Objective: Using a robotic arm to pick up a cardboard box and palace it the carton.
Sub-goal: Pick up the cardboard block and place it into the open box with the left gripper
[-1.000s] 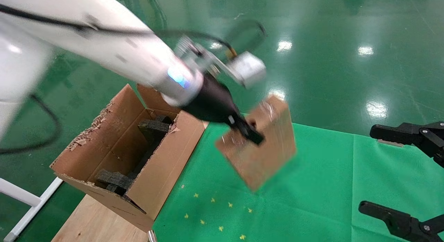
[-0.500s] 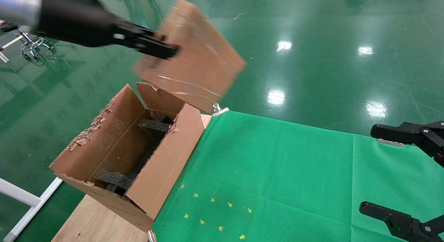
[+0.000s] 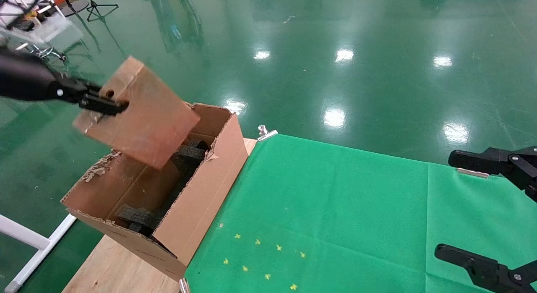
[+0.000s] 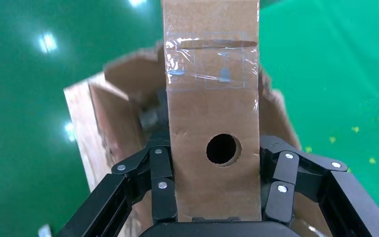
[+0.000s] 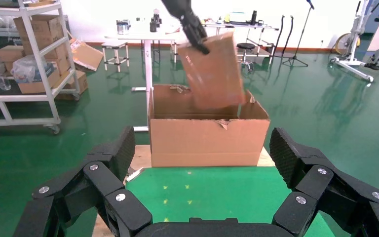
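Clamped on the box [image 3: 140,112] above the carton [image 3: 201,200], the left hand [image 3: 105,104] is needing to level it and lower it between the foam blocks [image 3: 186,154], while the right hand [image 5: 197,197] is idling with fingers apart.

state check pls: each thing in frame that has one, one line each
cardboard box: taped shut, tilted, held in the air over the carton
carton: open, flaps torn, black foam blocks inside
left tool: shut on the cardboard box at its holed narrow side
right tool: open, holding nothing, parked above the green cloth
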Available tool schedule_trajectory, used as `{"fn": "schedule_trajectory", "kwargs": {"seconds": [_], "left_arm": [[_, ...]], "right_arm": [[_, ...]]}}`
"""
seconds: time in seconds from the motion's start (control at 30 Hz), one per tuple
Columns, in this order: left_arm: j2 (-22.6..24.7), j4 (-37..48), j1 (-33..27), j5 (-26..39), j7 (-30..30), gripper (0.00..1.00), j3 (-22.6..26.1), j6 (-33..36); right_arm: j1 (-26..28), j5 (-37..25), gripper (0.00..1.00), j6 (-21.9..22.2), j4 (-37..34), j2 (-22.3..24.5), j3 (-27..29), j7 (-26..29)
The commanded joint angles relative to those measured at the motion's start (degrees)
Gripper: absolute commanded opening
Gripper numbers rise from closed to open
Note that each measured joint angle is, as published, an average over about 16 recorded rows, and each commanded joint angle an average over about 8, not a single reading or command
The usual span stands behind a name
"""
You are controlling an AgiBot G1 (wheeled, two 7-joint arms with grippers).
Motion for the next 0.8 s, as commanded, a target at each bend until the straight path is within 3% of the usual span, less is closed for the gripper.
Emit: {"fn": "schedule_trajectory", "kwargs": {"seconds": [0.03, 0.43, 0.8], "left_arm": [[0.3, 3.6, 0.0, 0.9, 2.5, 0.0, 0.8, -0.3], [6.5, 20.5, 7.3, 4.8, 9.6, 0.0, 3.2, -13.3], [11.1, 29.1, 12.4, 4.0, 7.1, 0.0, 2.5, -27.4]], "right_arm": [[0.0, 0.0, 1.0, 0.0, 0.0, 0.0, 0.0, 0.0], [0.0, 0.0, 1.0, 0.0, 0.0, 0.0, 0.0, 0.0], [0.0, 0.0, 1.0, 0.0, 0.0, 0.0, 0.0, 0.0]]}}
